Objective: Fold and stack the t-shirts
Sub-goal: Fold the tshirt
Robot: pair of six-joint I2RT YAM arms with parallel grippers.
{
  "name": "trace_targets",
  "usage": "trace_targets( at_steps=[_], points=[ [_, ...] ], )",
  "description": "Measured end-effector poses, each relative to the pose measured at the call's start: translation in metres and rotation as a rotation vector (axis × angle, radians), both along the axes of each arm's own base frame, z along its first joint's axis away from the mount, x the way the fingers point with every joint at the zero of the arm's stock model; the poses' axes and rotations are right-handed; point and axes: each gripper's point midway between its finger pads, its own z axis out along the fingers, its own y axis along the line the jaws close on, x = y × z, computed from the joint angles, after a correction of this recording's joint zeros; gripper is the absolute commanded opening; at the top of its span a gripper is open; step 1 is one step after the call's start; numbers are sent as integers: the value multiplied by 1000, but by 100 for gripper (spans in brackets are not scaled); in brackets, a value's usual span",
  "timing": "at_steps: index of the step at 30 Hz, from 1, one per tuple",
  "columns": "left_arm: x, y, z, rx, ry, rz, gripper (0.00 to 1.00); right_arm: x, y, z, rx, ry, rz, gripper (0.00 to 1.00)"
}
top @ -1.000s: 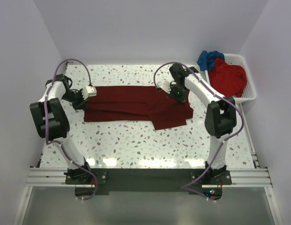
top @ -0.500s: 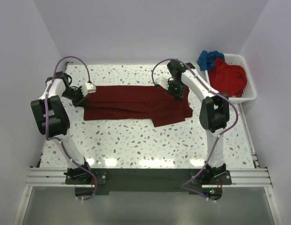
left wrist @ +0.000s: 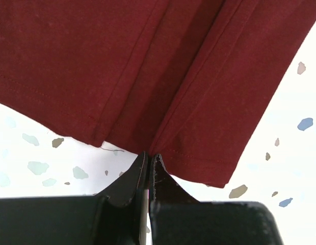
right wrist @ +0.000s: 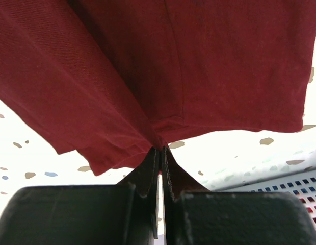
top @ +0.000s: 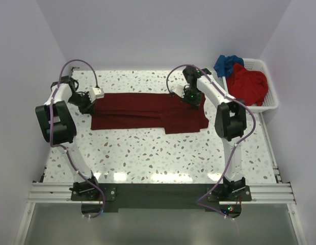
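Note:
The dark maroon t-shirt (top: 148, 109) lies folded into a long band across the far half of the table. My left gripper (top: 93, 101) is shut on its left end, pinching the hem (left wrist: 163, 138) between the fingertips. My right gripper (top: 191, 98) is shut on the far right part of the same shirt (right wrist: 163, 76), its cloth bunched at the fingertips. The brighter red t-shirt (top: 247, 84) and the blue t-shirt (top: 227, 64) lie crumpled in the white basket.
The white slatted basket (top: 270, 99) stands at the far right edge of the speckled table (top: 148, 158); its rim shows in the right wrist view (right wrist: 280, 178). White walls close in the table on three sides.
Both grippers have moved toward the far edge with the maroon shirt's folded layer, and the shirt's near edge has drawn back, making the band narrower and straighter.

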Motion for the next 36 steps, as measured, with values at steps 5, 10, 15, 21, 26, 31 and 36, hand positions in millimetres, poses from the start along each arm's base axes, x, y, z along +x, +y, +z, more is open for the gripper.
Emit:
trace_targets(
  at_steps=[5, 10, 15, 21, 26, 31, 36],
  points=[
    [6, -2, -4, 1, 4, 1, 0, 1, -3, -6, -5, 12, -4, 0],
    [10, -4, -8, 6, 10, 4, 0, 5, -2, -3, -1, -1, -5, 0],
    [14, -2, -13, 15, 15, 14, 0, 10, -2, -3, 0, -10, -7, 0],
    [20, -2, -20, 16, 17, 31, 6, 13, -5, -21, -26, 9, -11, 0],
    [26, 0, -28, 11, 24, 77, 27, 18, -9, -30, -50, -1, -48, 44],
    [27, 1, -23, -30, 35, 163, 44, 24, -13, -11, 14, -11, -165, 52],
    [10, 14, 4, -106, 43, 318, 47, 6, -40, 12, 112, 23, -365, 46]
  ],
)
